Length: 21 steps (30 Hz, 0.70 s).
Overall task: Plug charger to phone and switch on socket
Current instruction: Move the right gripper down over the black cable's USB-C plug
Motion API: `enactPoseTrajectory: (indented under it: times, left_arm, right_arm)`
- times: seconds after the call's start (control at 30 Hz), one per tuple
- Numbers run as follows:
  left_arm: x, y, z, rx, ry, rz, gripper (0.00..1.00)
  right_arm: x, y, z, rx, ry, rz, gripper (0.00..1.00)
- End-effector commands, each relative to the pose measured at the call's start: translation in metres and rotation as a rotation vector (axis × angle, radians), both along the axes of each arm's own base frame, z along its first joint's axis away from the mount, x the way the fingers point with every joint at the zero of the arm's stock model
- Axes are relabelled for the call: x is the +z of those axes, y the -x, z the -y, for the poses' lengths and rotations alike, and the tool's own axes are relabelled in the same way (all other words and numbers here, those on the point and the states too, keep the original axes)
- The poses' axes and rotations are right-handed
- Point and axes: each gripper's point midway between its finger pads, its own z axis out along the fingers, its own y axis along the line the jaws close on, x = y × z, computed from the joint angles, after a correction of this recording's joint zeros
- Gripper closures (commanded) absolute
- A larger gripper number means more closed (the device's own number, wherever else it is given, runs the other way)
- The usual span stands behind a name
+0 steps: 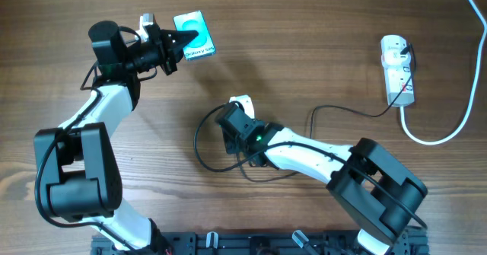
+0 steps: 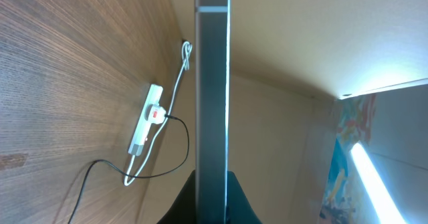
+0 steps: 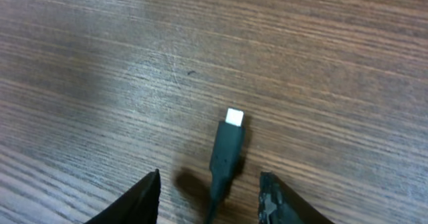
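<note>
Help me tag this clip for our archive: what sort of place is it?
Probably an indoor robotics lab or workshop bench: two robot arms stand at a wood-grain table bearing a white power strip, and the left wrist view shows a plain wall, a strip light and a colourful poster.

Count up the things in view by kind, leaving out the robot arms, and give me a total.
Phone: 1
Power strip: 1
Black charger cable: 1
White cord: 1
Total: 4
</note>
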Motion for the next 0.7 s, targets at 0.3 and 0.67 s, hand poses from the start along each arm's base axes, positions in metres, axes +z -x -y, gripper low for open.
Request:
enactPoseTrajectory:
  times: [0.3,0.67]
  left_arm:
    - [0.009,0.000,0.001,-0.034,-0.006,0.052,0.96]
    - [0.010,0.001,0.002,-0.043,-0.004,0.052,0.96]
  right_arm:
    - [-0.043,0.006,0.019,-0.036,0.192,-0.095,0.64]
    - [-0.061,0.015,0.022,-0.053,0.307,-0.177,0.71]
